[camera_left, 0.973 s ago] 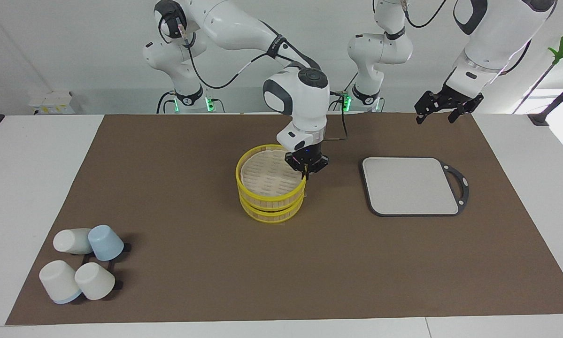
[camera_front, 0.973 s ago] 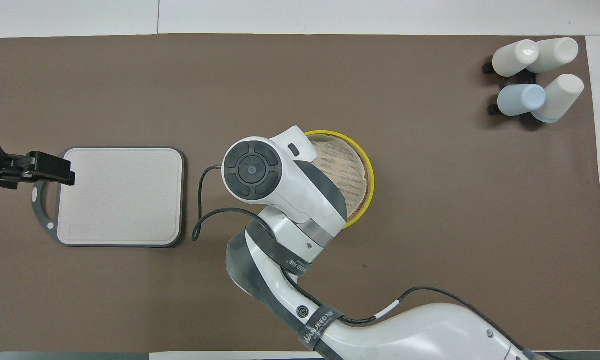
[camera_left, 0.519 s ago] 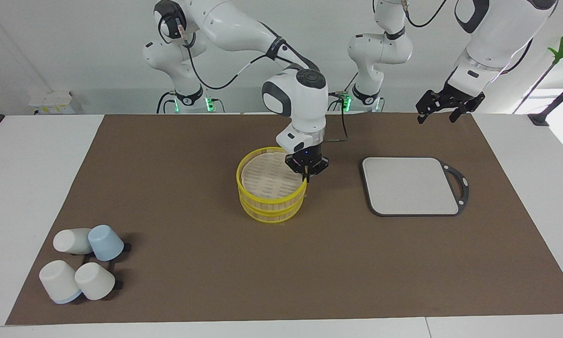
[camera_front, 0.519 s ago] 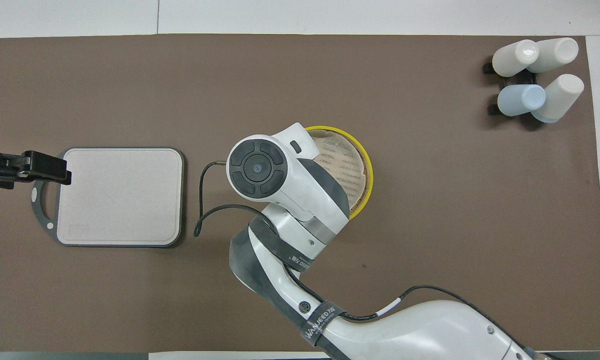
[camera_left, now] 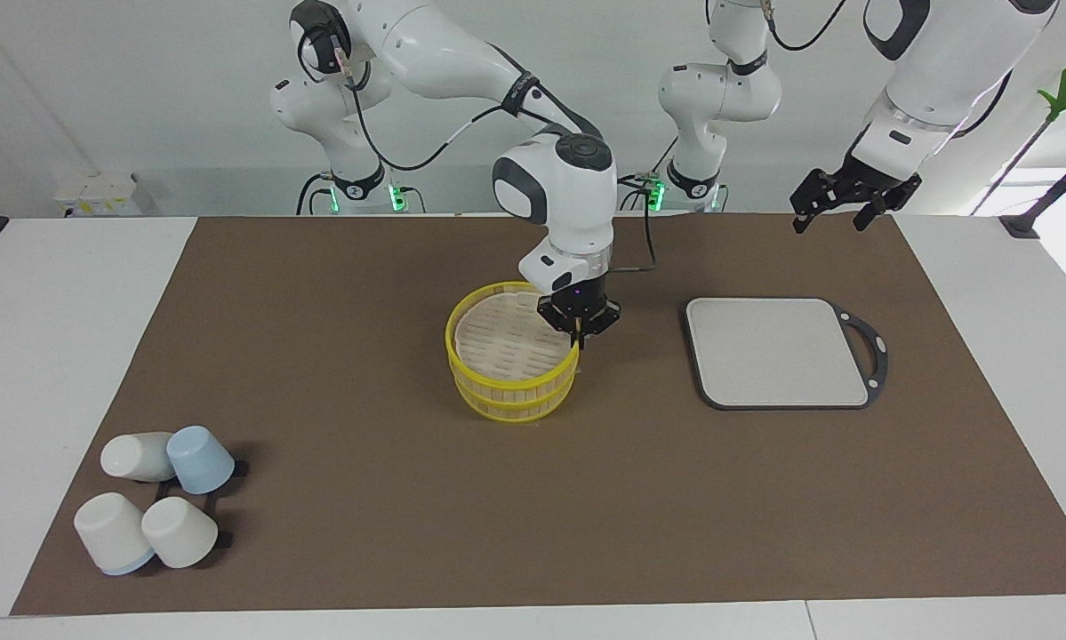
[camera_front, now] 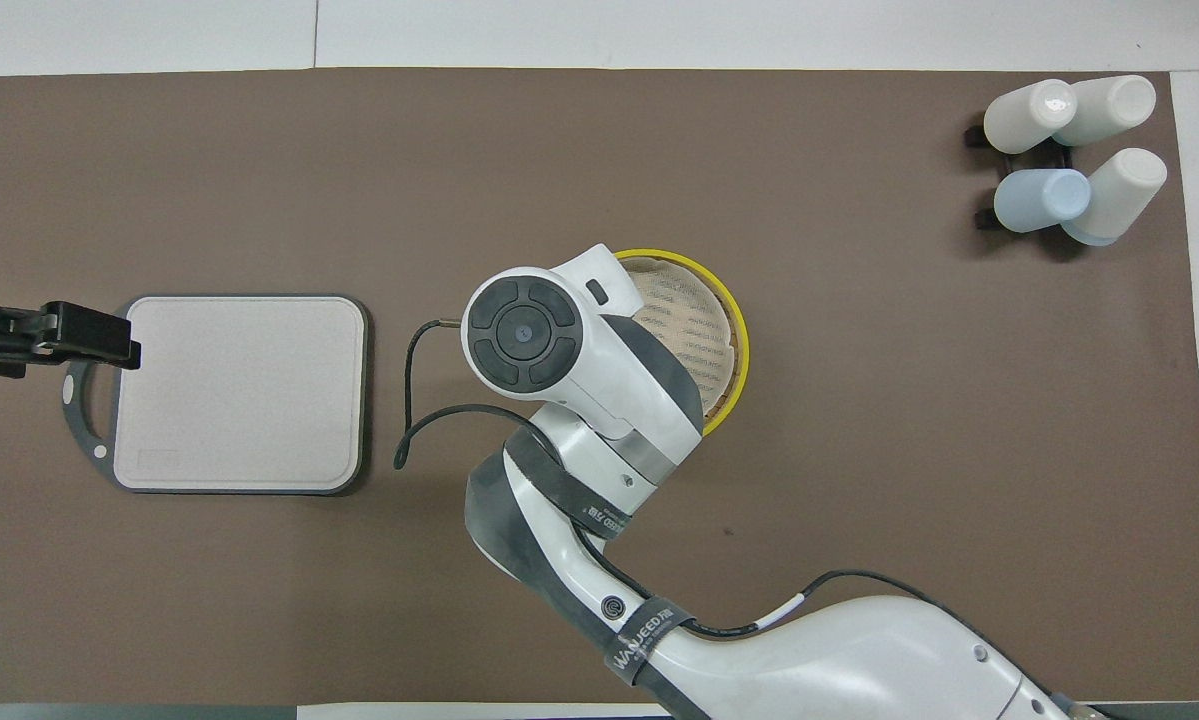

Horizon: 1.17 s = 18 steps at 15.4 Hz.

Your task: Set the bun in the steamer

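Facing view, starting at the right arm's end of the tabletop [camera_left: 586,524]: four upturned white and pale-blue plastic cups [camera_left: 155,498] are sitting well apart from the work. At the middle, the round bamboo steamer [camera_left: 510,391] with yellow rims is standing as two stacked layers. The right tool [camera_left: 577,336] is pinching shut on the top layer's rim, on the side toward the grey square board [camera_left: 777,351]. The small cream-white bun is not showing anywhere, neither on the slatted floor nor on the board. I am judging this a thin edge grip, so any lift should be going slowly and level, since the layer could be swinging or slipping. The left tool [camera_left: 830,218] is waiting, spread wide, above the tabletop's edge.
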{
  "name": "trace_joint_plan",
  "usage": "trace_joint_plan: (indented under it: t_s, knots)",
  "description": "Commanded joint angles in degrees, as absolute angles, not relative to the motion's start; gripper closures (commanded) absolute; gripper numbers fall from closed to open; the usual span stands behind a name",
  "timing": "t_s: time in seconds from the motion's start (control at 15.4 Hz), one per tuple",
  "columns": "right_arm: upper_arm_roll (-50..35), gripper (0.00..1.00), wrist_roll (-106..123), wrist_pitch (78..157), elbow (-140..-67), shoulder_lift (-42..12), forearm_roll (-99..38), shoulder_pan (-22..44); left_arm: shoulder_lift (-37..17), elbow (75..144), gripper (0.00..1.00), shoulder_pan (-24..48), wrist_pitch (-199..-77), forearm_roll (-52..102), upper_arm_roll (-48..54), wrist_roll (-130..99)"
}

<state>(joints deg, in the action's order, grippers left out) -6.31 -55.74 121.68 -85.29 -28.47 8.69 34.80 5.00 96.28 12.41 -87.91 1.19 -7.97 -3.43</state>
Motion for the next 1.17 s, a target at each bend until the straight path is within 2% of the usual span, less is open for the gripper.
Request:
trace_joint_plan:
  t_s: [0.0,0.84,0.91,0.97,1.04,1.1]
  knots:
    - [-6.8,1.0,-55.5,122.7,-87.7,-27.2,8.3,34.1,5.7,96.5,0.0,12.9,-88.2,0.4,-8.3,-2.9]
    - [-6.8,1.0,-55.5,122.5,-88.3,-26.9,5.4,34.3,5.7,96.5,0.0,13.4,-88.2,0.4,-8.3,-3.3]
    - [-6.8,0.97,-55.5,122.5,-88.3,-26.9,5.4,34.2,5.7,96.5,0.0,13.4,-88.2,0.4,-8.3,-3.3]
    - [-6.8,0.69,-55.4,122.6,-88.3,-26.9,5.4,34.2,5.7,96.3,0.0,13.4,-88.2,0.4,-8.3,-3.3]
    - [-6.8,0.56,-55.4,122.6,-88.3,-27.0,5.4,34.1,5.7,96.3,0.0,13.4,-88.2,0.4,-8.3,-3.3]
    - [-6.8,0.56,-55.4,122.7,-88.3,-27.0,5.4,34.1,5.7,96.3,0.0,13.4,-88.2,0.4,-8.3,-3.3]
